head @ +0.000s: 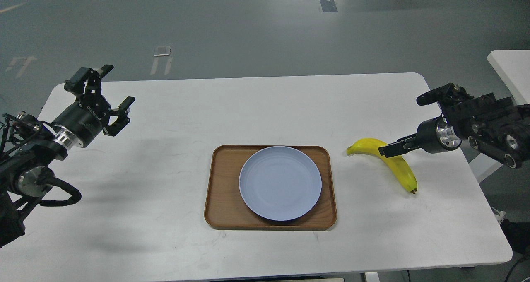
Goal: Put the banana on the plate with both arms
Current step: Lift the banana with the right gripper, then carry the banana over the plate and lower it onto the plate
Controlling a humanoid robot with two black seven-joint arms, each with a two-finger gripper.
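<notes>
- Banana [387, 160] lies flat on the white table [165, 191], just beside the tray's right edge, i.e. at 3 o'clock from the plate; not on the plate. Dark tip points toward 5 o'clock, stem end toward 9 o'clock.
- Right gripper [403, 122] comes in from 3 o'clock, over the banana's middle. Its lower finger overlaps the banana in view; can't tell if it touches the fruit or hovers above it.
- Right gripper fingers are wide apart: upper one up near 12 o'clock of the banana, lower one right across it. Nothing clamped btw them.
- Left gripper [116, 85] sits over the table's far-left corner, abt 10 o'clock from the plate, well apart from banana and tray. Fingers spread, holding nothing.
- Plate [280, 183], pale blue, round, rests on the brown wood-grain tray [221, 191] at table centre; its far rim reaches the tray's back edge. Plate surface bare.
</notes>
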